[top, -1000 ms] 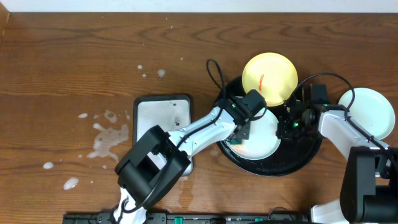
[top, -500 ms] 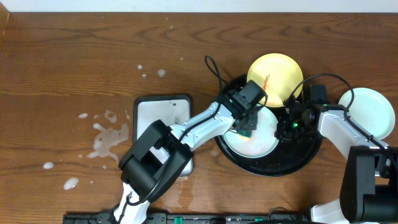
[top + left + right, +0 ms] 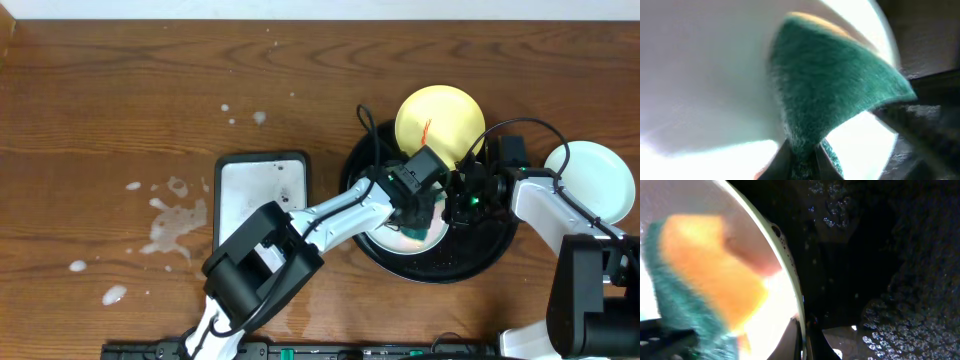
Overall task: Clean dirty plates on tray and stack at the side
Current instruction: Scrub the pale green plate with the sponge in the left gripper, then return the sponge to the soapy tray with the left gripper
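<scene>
The black round tray [image 3: 470, 262] holds a pale mint-white plate [image 3: 385, 238] in its middle and a yellow plate [image 3: 437, 110] with a red smear leaning on its far rim. My left gripper [image 3: 421, 212] is shut on a green and orange sponge [image 3: 835, 85] and presses it on the pale plate [image 3: 700, 65]. My right gripper [image 3: 462, 205] is shut on that plate's right rim [image 3: 790, 280]; the sponge [image 3: 700, 285] shows there too. Another pale plate [image 3: 598, 180] lies on the table right of the tray.
A rectangular white tray with a dark rim [image 3: 258, 195] lies left of the black tray. Water splashes [image 3: 175, 215] mark the table further left. The black tray's floor [image 3: 900, 280] is wet with droplets.
My left gripper has swept the sponge across the pale plate from its left side to its right side. The yellow plate shifted slightly. The right gripper has stayed put.
</scene>
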Controlling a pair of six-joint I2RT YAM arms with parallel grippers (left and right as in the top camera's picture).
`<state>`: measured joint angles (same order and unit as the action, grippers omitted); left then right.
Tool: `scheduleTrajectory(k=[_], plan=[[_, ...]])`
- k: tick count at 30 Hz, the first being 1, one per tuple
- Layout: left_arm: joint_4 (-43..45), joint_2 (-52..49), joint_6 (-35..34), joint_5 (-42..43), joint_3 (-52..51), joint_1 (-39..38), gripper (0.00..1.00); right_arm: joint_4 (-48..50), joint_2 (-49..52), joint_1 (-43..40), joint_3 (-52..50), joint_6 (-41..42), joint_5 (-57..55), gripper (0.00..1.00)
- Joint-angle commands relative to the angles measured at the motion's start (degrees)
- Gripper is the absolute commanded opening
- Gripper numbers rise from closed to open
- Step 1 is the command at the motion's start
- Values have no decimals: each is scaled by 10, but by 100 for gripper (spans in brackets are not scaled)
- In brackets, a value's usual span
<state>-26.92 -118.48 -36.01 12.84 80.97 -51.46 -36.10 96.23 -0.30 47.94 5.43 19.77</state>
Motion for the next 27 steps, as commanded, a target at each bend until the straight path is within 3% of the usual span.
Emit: scheduleTrajectory(k=[1, 6, 9, 21, 27], plan=[[-82, -13, 2, -155, -19, 15, 8, 0, 22, 8, -12, -4, -62, 1], [-155, 0, -7, -311, 3, 17, 8, 1, 21, 8, -12, -3, -62, 1], [-184, 17, -7, -356, 24, 17, 8, 0, 20, 8, -12, -3, -62, 1], [-194, 164, -6, -335, 37, 17, 8, -14, -45, 8, -12, -3, -62, 1], [-273, 269, -7, -324, 37, 30, 8, -33, -120, 8, -12, 3, -80, 1]])
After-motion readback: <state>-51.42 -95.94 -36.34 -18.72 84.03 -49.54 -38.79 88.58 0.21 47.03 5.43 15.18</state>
